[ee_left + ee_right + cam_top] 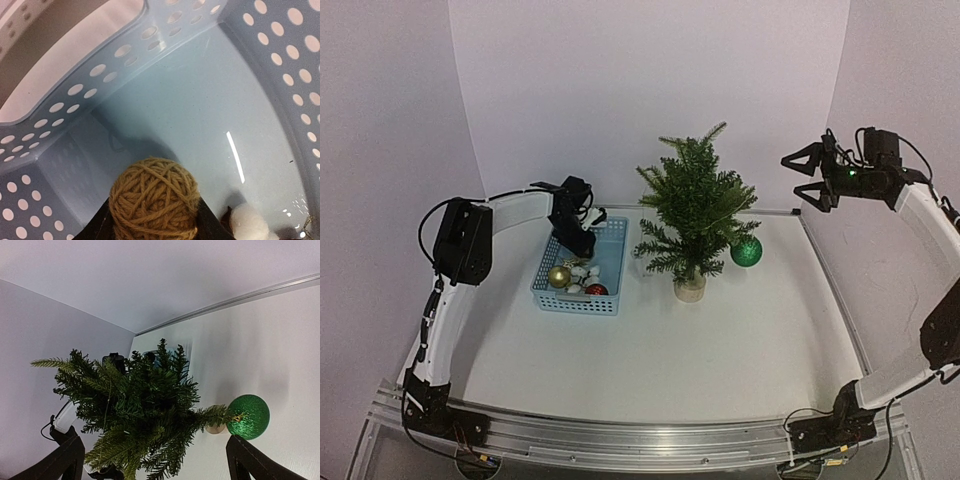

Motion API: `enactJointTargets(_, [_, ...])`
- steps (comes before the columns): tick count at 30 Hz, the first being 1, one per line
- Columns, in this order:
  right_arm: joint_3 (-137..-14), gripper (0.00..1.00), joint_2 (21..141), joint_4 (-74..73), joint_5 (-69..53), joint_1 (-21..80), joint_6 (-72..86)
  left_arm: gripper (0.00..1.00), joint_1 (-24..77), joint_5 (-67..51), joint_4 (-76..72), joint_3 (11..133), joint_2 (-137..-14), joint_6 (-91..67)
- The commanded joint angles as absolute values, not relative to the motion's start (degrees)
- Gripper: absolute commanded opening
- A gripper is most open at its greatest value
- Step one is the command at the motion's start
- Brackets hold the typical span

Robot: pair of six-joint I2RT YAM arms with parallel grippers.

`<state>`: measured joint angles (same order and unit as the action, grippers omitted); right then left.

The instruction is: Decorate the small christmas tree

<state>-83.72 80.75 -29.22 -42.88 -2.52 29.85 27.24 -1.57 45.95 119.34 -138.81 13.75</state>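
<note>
Near the middle of the worktop [720, 340] you see the small christmas tree [695, 200], upright on its round pale base, just to the right of a pale blue perforated basket [548, 298] and taller than it. A glittery green bauble [746, 251] sits at the tip of a low branch on the tree's right side, with its gold cap against the needles in your right wrist view.

Your left gripper [582, 240] reaches down into the far end of the basket. In the left wrist view its dark fingers [98, 226] stand on either side of a tan twine ball [154, 197], close against it. They are pressing on it, not only flanking it. A white pompom [248, 220] lies just beside the ball on the basket floor. At the near end of the basket lie a gold bauble [559, 276], a red bauble [596, 290] and some small white pieces between them.

Your right gripper [791, 173] hangs in the air at the far right, well apart from the tree and pointing towards it, with its jaws spread wide and nothing between them
</note>
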Motion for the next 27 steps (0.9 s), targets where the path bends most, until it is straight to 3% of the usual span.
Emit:
enactJointTargets(1, [-86.5, 0.98, 79.0, -25.6, -46.7, -2.3, 31.4, 0.34, 26.6, -8.0, 46.5, 122.1, -131.9, 15.4])
enactJointTargets(11, [-91.9, 0.98, 77.2, -12.1, -52.1, 0.0, 38.0, 0.35, 26.5, -26.3, 45.6, 116.3, -110.4, 27.9])
enactJointTargets(20, [-102.2, 0.98, 81.6, -12.2, -39.8, 19.4, 35.1, 0.35, 28.3, -42.7, 54.4, 123.6, -100.5, 35.7])
enactJointTargets(27, [-107.6, 0.94, 89.4, -13.4, -33.8, 36.5, 33.8, 0.34, 36.9, -43.6, 58.0, 128.7, -97.4, 44.6])
